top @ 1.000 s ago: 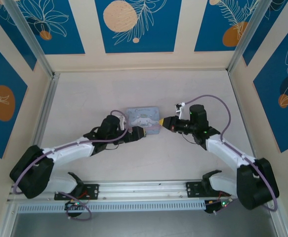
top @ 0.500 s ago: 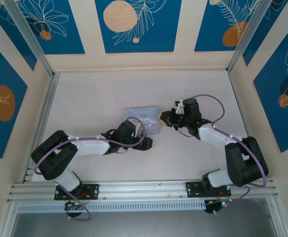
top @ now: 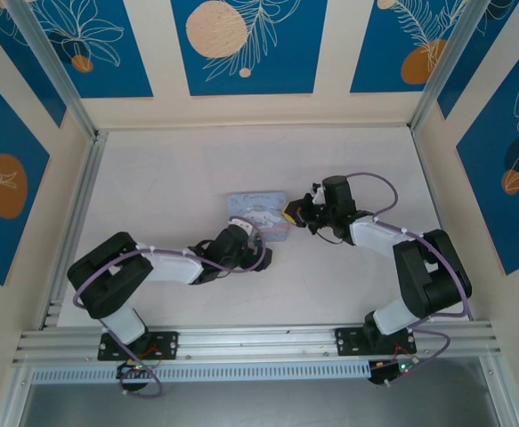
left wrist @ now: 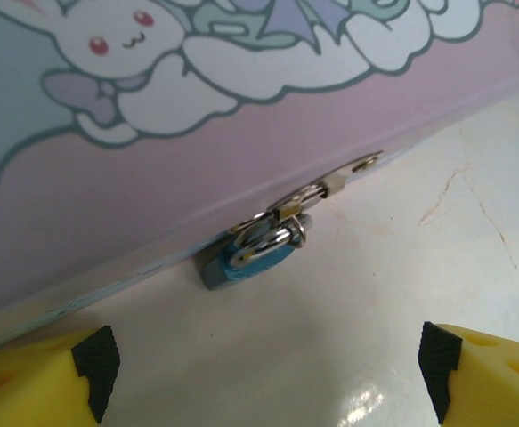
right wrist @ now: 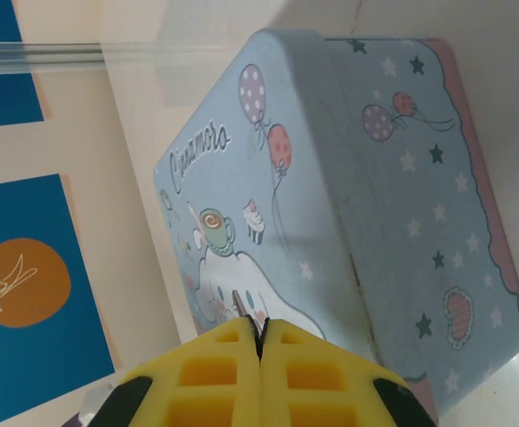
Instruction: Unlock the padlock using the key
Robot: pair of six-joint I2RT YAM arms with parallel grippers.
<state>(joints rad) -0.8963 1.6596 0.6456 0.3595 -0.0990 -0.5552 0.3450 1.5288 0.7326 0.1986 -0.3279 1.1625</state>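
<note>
The pale blue printed box (top: pixel 257 212) is located near the middle of the table (top: pixel 170 169). The left gripper (top: pixel 263 256) is positioned at the box's near edge. The right gripper (top: pixel 295 212) is positioned just beside its right edge. Purple cables (top: pixel 379 182) are routed along both arms.

Script on the box (right wrist: pixel 366 205) lid reads roughly "Cinnamoro".

The cartoon-printed box (top: pixel 257 212) stands mid-tabletop (top: pixel 161 169), blocking the padlock (left wrist: pixel 246 265) from the far edge. Bare tabletop lies between the padlock and the wide-spread left end effector (left wrist: pixel 268 369). The right end effector (top: pixel 296 213), closed on the key (right wrist: pixel 238 304), crowds the box's right side.
</note>
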